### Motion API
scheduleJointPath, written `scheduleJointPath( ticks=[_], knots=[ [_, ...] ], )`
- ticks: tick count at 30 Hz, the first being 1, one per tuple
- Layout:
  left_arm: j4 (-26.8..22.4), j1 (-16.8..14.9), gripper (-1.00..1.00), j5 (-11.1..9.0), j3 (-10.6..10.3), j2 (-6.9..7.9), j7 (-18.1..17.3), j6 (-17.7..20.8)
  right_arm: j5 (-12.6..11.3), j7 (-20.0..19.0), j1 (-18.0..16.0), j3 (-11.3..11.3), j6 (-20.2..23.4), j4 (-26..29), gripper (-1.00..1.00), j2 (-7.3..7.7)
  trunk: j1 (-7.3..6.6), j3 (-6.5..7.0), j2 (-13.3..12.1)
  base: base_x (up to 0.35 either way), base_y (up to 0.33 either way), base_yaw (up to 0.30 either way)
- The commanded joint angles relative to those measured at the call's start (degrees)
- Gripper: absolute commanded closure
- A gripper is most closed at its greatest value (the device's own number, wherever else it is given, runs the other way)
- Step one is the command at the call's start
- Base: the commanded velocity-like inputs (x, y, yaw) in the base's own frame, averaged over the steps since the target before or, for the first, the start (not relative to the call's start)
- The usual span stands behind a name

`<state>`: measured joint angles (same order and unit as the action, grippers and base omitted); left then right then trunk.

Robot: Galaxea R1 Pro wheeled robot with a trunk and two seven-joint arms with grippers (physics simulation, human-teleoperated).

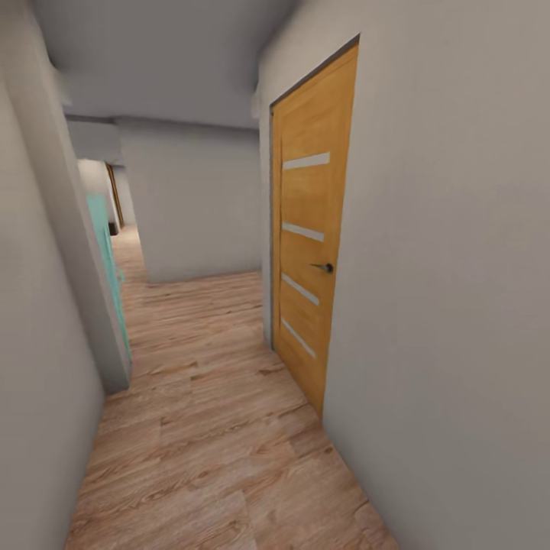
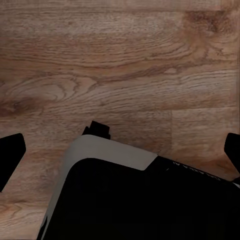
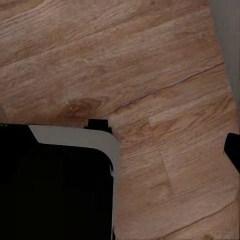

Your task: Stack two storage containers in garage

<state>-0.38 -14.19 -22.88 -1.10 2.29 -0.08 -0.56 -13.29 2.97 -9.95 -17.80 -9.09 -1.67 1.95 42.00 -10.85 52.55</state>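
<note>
The two storage containers are out of view, and so are the living room and the garage. I am in a narrow hallway with a light wood-plank floor (image 1: 206, 428). In the left wrist view my left gripper (image 2: 120, 150) is open, its dark fingertips (image 2: 11, 152) spread wide over the planks with nothing held between them. In the right wrist view my right gripper (image 3: 122, 150) also looks open and empty. One of its fingertips (image 3: 233, 149) shows at the picture's edge, and the other is lost against my black base (image 3: 55, 185).
A shut orange wooden door (image 1: 309, 252) with a dark handle is set in the right wall (image 1: 458, 305). A teal panel (image 1: 107, 260) stands along the left wall. The corridor runs on past a white wall (image 1: 198, 198) and continues at its left. My base (image 2: 130, 200) sits below the left gripper.
</note>
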Motion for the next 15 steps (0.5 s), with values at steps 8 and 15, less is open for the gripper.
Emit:
scheduleJointPath(
  ticks=[8,15],
  knots=[
    [0.03,-0.05,-1.00,-0.32,-0.13,0.00,-0.01,-0.06,-0.51,0.02,-0.07,-0.49,-0.40,-0.18,-1.00,-0.02,0.04,-0.08,0.05,0.320,-0.139,0.260],
    [0.04,-0.05,-1.00,-0.40,-0.13,0.00,-0.01,-0.06,-0.51,0.02,-0.07,-0.49,-0.40,-0.18,-1.00,0.00,0.04,-0.08,0.05,0.320,-0.135,0.260]
  ],
)
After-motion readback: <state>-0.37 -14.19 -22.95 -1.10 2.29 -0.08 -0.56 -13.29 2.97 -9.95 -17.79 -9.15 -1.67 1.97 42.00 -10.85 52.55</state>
